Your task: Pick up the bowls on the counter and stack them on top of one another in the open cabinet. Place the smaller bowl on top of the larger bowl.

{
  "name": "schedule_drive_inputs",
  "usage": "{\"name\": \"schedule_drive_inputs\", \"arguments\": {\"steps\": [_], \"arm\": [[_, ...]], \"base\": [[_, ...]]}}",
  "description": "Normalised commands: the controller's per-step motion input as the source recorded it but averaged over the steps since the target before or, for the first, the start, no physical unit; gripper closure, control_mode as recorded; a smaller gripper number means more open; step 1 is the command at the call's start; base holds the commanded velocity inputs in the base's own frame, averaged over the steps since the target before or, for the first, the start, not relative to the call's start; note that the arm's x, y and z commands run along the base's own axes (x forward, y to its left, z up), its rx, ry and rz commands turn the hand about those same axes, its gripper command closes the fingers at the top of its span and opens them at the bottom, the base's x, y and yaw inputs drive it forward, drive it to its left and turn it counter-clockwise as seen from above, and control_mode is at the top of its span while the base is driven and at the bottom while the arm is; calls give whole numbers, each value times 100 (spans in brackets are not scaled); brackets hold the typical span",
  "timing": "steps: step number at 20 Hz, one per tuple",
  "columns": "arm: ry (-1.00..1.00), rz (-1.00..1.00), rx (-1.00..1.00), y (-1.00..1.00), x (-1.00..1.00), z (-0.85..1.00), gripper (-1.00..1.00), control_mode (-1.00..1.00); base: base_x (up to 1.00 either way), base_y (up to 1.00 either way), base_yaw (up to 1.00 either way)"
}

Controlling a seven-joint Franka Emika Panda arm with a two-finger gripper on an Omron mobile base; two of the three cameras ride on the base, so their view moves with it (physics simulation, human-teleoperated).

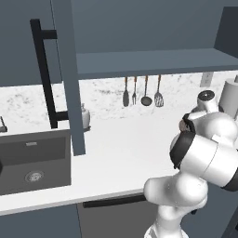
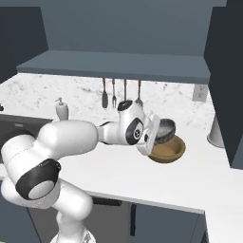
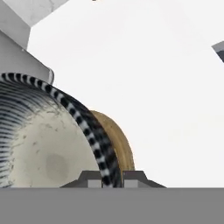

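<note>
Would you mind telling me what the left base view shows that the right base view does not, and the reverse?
Left base view alone: the cabinet door's black bar handle.

Right base view alone: the tool shut on the smaller bowl, held tilted just above the larger bowl.

Both: the dark sink set in the counter, the hanging utensils, the soap dispenser and the cabinet shelf.

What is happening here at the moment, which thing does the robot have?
The robot arm has its gripper shut on the rim of the smaller bowl, the dark grey one with the pale speckled inside. It holds this bowl tilted just above the larger bowl, the tan wooden one, which sits on the white counter. The cabinet shelf above holds no bowl yet, so nothing is stacked there so far.
</note>
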Motion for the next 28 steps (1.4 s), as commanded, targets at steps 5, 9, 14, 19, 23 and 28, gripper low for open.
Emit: {"name": "schedule_drive_inputs", "arguments": {"steps": [5, 9, 14, 19, 23, 28], "arm": [[8, 0, 8, -5, 41, -7, 100, -100], [4, 0, 6, -24, 32, -21, 100, -100], [1, 0, 7, -33, 18, -36, 100, -100], [1, 0, 7, -7, 14, -40, 100, -100], [0, 0, 4, 0, 29, -24, 100, -100], [0, 0, 0, 0, 17, -12, -100, -100]], "base": [[0, 0, 0], [0, 0, 0], [0, 0, 0], [0, 0, 0], [0, 0, 0], [0, 0, 0]]}}
